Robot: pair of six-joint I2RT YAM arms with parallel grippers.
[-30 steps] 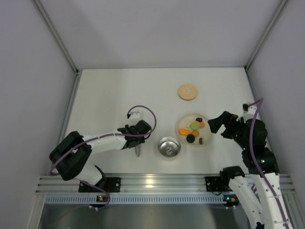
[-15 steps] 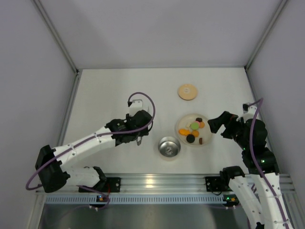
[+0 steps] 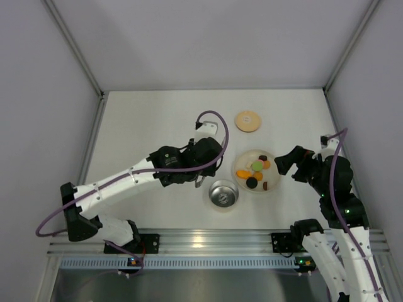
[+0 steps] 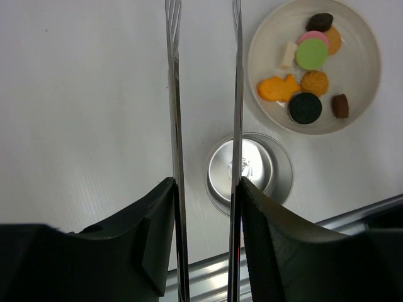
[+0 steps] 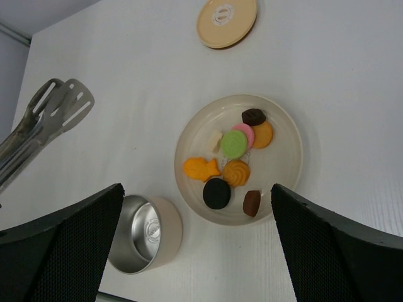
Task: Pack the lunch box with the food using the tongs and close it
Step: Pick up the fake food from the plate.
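Observation:
My left gripper [image 3: 204, 160] is shut on the tongs [image 4: 175, 94], whose two thin silver arms run straight out between my fingers [image 4: 271, 239]. The slotted tong tips [image 5: 60, 104] hang above the table, left of the plate. The empty steel lunch box [image 3: 223, 194] stands just right of the tongs [image 4: 252, 167]. Its tan wooden lid [image 3: 247, 121] lies apart at the back. The food [image 3: 257, 166] sits on a cream plate [image 5: 283, 157]: a green disc [image 5: 233, 143], orange pieces, a black round and brown bits. My right gripper [image 3: 286, 165] hovers open beside the plate, holding nothing.
Grey side walls close in the table on the left and right. An aluminium rail [image 3: 201, 239] runs along the near edge, just in front of the lunch box [image 5: 141, 233]. The tongs' joined end [image 3: 198, 182] pokes out below my left wrist.
My left arm has swung to the right and away from its base with the tongs, ending close beside the lunch box and plate. The right arm has not moved.

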